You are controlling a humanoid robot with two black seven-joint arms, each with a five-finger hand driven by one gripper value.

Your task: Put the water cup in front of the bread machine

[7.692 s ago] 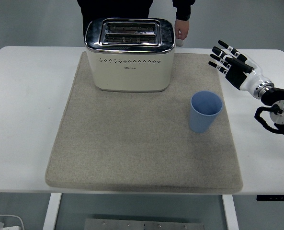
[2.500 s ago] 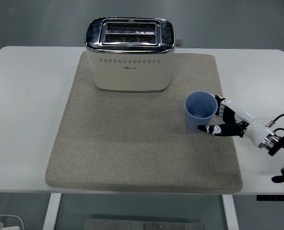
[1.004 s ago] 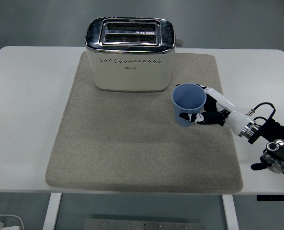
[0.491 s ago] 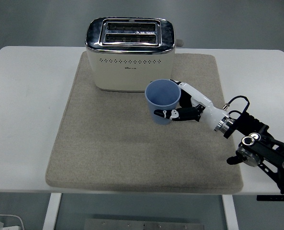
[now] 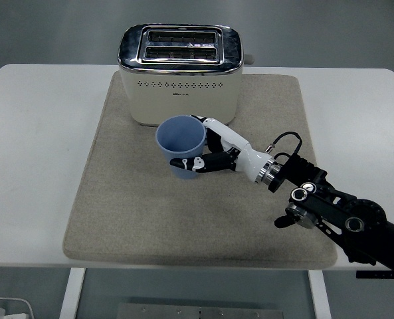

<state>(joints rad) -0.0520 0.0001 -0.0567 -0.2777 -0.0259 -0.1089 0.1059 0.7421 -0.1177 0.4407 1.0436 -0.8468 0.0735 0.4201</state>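
A blue water cup (image 5: 181, 145) is upright, held over the grey mat (image 5: 130, 212) just in front of the cream toaster (image 5: 180, 74). My right hand (image 5: 206, 149) is shut on the cup from its right side, thumb across the front and fingers behind it. The black right arm (image 5: 329, 212) reaches in from the lower right. I cannot tell if the cup's base touches the mat. The left arm is out of view.
The mat covers the middle of the white table (image 5: 30, 166). The toaster stands at the mat's back edge, its two slots facing up and a lever knob (image 5: 249, 58) on its right side.
My right hand has carried the cup leftward across the mat, from the right side to in front of the toaster's middle. The person behind the table has left the view.
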